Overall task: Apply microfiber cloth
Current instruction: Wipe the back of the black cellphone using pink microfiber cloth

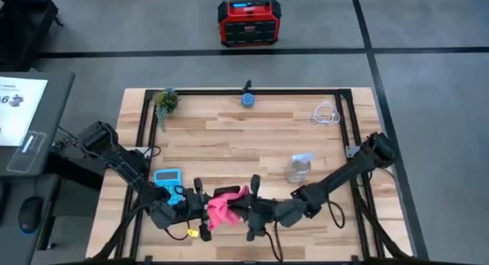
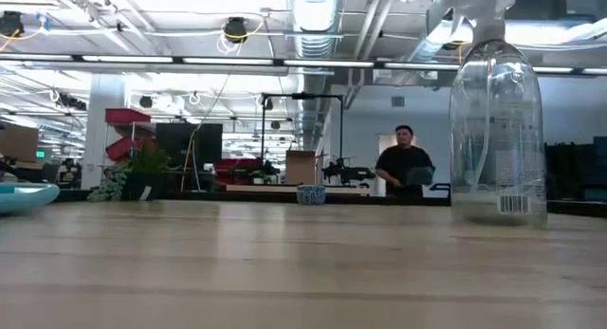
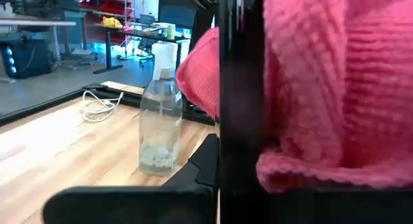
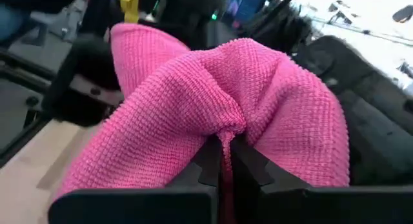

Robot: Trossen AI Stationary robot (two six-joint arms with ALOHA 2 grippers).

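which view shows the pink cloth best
The right wrist view: the microfiber cloth fills it, pinched in the right gripper. The left wrist view shows part of it; the high view shows it small between both grippers; the low view misses it.

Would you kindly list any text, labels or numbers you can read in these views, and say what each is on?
"6": large digit on the white sheet left of the table; its smaller print is too blurred to read.
Barcode label on the spray bottle: digits too small to read.
Red and black box on the floor: blue display, unreadable.
Light blue calculator: keys unreadable.
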